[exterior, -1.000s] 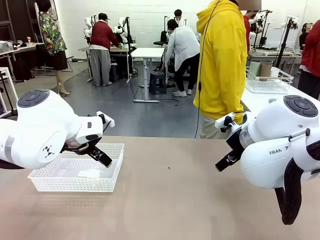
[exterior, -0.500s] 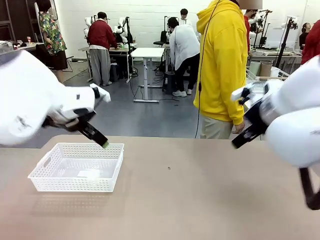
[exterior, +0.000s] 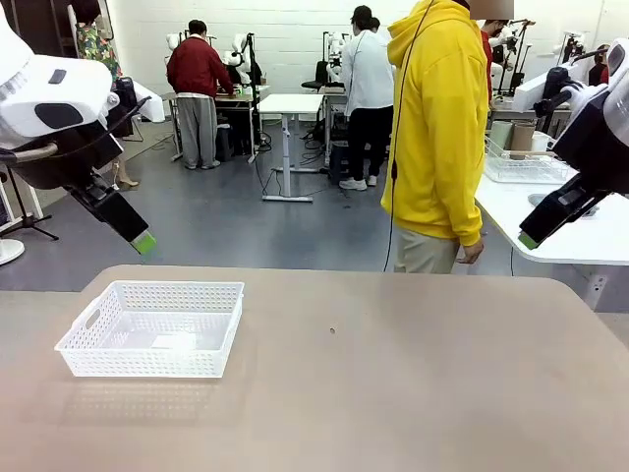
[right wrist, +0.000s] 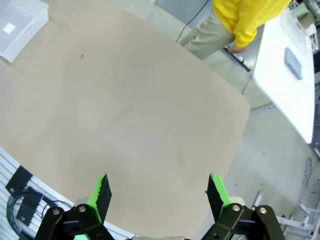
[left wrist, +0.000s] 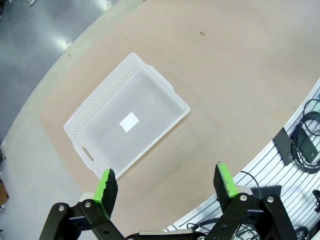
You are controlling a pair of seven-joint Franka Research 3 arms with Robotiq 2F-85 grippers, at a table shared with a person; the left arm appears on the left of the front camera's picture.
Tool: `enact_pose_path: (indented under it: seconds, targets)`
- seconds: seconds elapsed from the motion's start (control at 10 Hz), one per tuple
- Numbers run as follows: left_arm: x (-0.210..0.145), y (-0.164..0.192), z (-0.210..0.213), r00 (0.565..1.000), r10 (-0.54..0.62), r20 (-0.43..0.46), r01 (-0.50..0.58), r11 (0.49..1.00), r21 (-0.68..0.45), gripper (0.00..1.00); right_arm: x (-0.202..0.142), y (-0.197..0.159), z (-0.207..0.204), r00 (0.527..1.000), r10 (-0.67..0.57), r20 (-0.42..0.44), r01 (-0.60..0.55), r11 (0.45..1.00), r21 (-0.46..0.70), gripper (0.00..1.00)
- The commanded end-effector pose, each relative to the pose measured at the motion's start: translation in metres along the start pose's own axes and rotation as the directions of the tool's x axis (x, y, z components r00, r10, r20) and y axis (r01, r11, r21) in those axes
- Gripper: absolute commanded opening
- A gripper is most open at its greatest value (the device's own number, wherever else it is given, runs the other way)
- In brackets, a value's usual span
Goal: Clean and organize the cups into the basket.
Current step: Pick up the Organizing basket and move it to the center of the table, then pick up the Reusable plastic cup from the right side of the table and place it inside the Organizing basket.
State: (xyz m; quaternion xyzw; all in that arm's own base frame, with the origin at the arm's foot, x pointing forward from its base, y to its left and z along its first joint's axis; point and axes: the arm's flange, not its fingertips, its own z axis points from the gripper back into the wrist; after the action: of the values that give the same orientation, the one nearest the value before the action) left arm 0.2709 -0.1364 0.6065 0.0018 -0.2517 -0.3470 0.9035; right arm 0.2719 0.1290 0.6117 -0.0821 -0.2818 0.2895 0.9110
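in the basket [exterior: 138, 362], one small white label [exterior: 174, 341].

The left arm [exterior: 54, 93] is cased in smooth white shells with dark joints. The left gripper [left wrist: 165, 179] and right gripper [right wrist: 159, 187] are built of black linkages with silver screws and green pads. The person [exterior: 437, 147] is dressed in a yellow hoodie [exterior: 447, 88] and beige trousers [exterior: 425, 254].
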Motion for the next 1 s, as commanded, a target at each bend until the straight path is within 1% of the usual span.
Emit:
enact_pose_path:
  seconds: [0.0,0.2,0.3,0.4,0.5,0.6,0.7,0.8,0.9]
  targets:
    - [-0.002,0.004,-0.023,1.000,0.010,-0.001,-0.010,1.000,-0.016,1.00,-0.002,-0.004,-0.022,1.000,0.003,-0.002,-0.003,1.000,0.012,1.00]
    - [-0.002,0.004,-0.023,1.000,0.010,-0.001,-0.010,1.000,-0.016,1.00,-0.002,-0.004,-0.022,1.000,0.003,-0.002,-0.003,1.000,0.012,1.00]
    - [-0.002,0.001,-0.014,1.000,0.005,-0.014,-0.005,1.000,-0.006,1.00,-0.002,-0.001,-0.012,1.000,-0.003,-0.012,0.003,1.000,0.011,1.00]
    - [-0.005,0.042,-0.029,0.998,0.014,0.056,0.010,0.910,-0.414,1.00,-0.011,-0.044,-0.035,0.997,-0.064,-0.051,0.082,0.802,0.592,1.00]
    - [-0.014,0.076,-0.025,0.987,0.098,0.125,-0.009,0.822,-0.569,1.00,-0.027,-0.081,-0.052,0.985,-0.166,-0.038,0.139,0.657,0.741,1.00]
    - [-0.024,0.100,-0.012,0.967,0.164,0.195,0.015,0.728,-0.686,1.00,-0.044,-0.116,-0.064,0.959,-0.277,-0.053,0.194,0.513,0.836,1.00]
    - [-0.037,0.128,-0.005,0.936,0.296,0.189,-0.037,0.619,-0.784,1.00,-0.064,-0.149,-0.075,0.918,-0.391,-0.064,0.221,0.371,0.902,1.00]
    - [-0.049,0.152,-0.005,0.911,0.394,0.120,-0.113,0.519,-0.847,1.00,-0.079,-0.171,-0.085,0.871,-0.481,-0.096,0.255,0.279,0.926,1.00]
    - [-0.068,0.174,-0.003,0.872,0.486,0.058,-0.214,0.486,-0.847,1.00,-0.098,-0.190,-0.093,0.828,-0.546,-0.130,0.267,0.180,0.947,1.00]
